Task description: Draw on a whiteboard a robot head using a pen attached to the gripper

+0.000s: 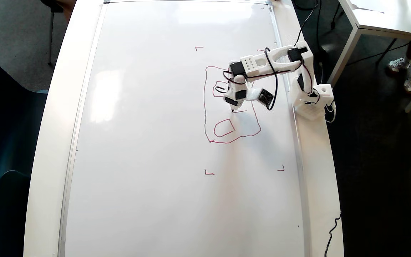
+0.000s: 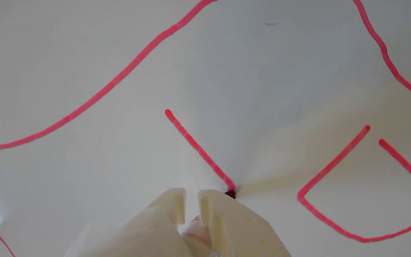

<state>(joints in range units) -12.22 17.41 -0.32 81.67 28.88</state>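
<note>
A: Overhead view: which strokes exist?
B: On the whiteboard the robot head has its outline and two boxes flanking the gripper; a third is barely begun.

A: Wrist view: the pincer?
B: Nearly closed around the pen, whose tip touches a short stroke's end just ahead.

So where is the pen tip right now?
In the overhead view the pen tip touches the whiteboard inside the robot head outline, just below the claw, above the lower small box.
</note>
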